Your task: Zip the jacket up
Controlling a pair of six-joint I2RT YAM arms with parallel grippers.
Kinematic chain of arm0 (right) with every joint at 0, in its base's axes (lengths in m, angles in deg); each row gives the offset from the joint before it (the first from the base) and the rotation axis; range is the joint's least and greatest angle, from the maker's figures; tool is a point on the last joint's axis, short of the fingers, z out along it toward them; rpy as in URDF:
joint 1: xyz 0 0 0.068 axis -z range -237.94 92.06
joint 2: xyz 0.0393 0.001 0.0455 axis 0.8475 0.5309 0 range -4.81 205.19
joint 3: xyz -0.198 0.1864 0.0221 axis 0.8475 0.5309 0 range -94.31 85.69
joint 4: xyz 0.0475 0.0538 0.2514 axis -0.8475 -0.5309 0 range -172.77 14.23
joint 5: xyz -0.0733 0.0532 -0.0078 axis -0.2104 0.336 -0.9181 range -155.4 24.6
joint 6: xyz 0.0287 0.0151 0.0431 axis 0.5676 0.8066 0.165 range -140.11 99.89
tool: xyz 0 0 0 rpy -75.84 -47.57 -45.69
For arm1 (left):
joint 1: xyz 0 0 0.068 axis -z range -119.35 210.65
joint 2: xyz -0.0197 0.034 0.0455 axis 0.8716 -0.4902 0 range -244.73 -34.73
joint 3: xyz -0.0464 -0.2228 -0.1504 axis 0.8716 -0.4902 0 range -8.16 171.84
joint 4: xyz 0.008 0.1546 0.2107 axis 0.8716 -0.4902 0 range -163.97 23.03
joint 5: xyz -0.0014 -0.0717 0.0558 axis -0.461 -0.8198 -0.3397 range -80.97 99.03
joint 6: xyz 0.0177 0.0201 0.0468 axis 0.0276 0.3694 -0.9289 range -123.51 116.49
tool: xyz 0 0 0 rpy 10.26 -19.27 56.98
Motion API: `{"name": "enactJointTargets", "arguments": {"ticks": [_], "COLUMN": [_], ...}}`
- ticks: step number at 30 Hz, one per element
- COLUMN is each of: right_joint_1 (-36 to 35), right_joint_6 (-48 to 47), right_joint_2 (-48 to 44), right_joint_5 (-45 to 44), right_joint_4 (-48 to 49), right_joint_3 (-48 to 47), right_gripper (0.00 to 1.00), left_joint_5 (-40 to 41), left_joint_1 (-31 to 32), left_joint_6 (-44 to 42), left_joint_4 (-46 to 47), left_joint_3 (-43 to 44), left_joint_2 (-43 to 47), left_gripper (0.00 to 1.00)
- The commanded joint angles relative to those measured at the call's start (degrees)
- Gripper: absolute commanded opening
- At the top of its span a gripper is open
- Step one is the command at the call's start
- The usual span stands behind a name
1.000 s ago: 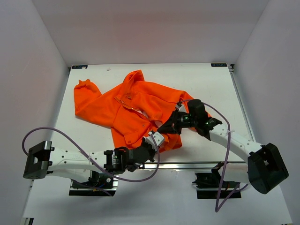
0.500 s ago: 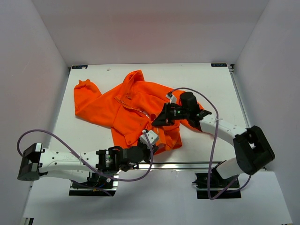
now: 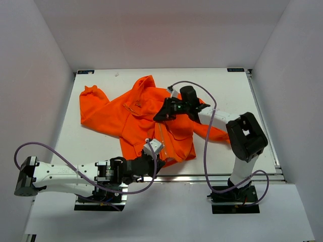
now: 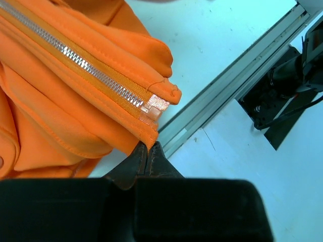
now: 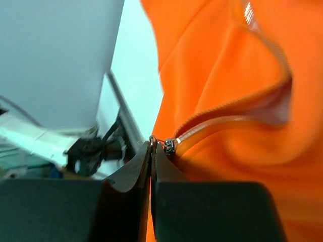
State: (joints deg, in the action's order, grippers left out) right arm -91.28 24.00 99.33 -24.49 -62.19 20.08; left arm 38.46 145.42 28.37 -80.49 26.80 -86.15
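Observation:
The orange jacket (image 3: 132, 115) lies spread on the white table (image 3: 229, 91), collar toward the far side. My left gripper (image 3: 153, 150) is shut on the bottom hem beside the zipper's lower end. In the left wrist view the left gripper (image 4: 147, 146) pinches the hem corner, and the closed silver zipper (image 4: 91, 70) runs up to the left. My right gripper (image 3: 160, 116) sits mid-front of the jacket. In the right wrist view the right gripper (image 5: 152, 145) is shut on the zipper pull beside the slider (image 5: 169, 146); open zipper tape curves away beyond the slider.
An aluminium rail (image 3: 202, 177) runs along the table's near edge, also in the left wrist view (image 4: 237, 80). White walls enclose the left, far and right sides. Purple cables loop from both arms. A jacket sleeve (image 3: 91, 101) lies at the far left.
My right gripper has moved up the jacket's front toward the collar with the zipper pull. My left gripper kept hold of the hem and drew slightly toward the near edge.

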Motion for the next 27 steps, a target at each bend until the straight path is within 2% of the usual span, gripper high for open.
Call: {"name": "enactJointTargets", "arguments": {"ticks": [1, 3, 7, 13, 18, 21, 24, 27], "right_joint_1": [2.14, 3.01, 4.07, 5.04, 5.65, 6.36, 7.41, 8.90], "right_joint_6": [-5.53, -6.41, -7.90, -10.36, -8.88, -7.73, -7.99, -7.65], "right_joint_2": [3.25, 4.41, 14.50, 25.91, 34.19, 40.86, 42.02, 39.49], "right_joint_5": [-9.86, -10.49, -12.94, -18.56, -23.50, -25.52, -28.16, -29.14], "right_joint_4": [3.55, 3.64, 2.42, -1.45, 2.23, 3.28, 5.56, 8.72], "right_joint_3": [-8.20, -10.59, -19.54, -38.44, -50.83, -62.41, -64.82, -62.90], "right_gripper": [0.00, 0.00, 0.00, 0.00, 0.00, 0.00, 0.00, 0.00], "left_joint_5": [-6.49, -6.49, -6.84, -9.04, -9.39, -9.74, -9.74, -10.01], "left_joint_1": [1.36, 1.36, 1.36, 1.45, 1.54, 1.54, 1.62, 1.62], "left_joint_6": [4.68, 5.21, 5.91, 8.81, 11.18, 13.03, 15.14, 17.34], "left_joint_4": [-2.74, -3.71, -4.67, -6.34, -9.59, -11.00, -12.06, -12.23], "left_joint_3": [0.20, 0.11, 0.11, -0.07, 0.81, 1.07, 1.25, 0.81], "left_joint_2": [2.46, 3.16, 4.39, 5.10, 5.80, 5.98, 6.15, 6.51], "left_gripper": [0.00, 0.00, 0.00, 0.00, 0.00, 0.00, 0.00, 0.00]}}
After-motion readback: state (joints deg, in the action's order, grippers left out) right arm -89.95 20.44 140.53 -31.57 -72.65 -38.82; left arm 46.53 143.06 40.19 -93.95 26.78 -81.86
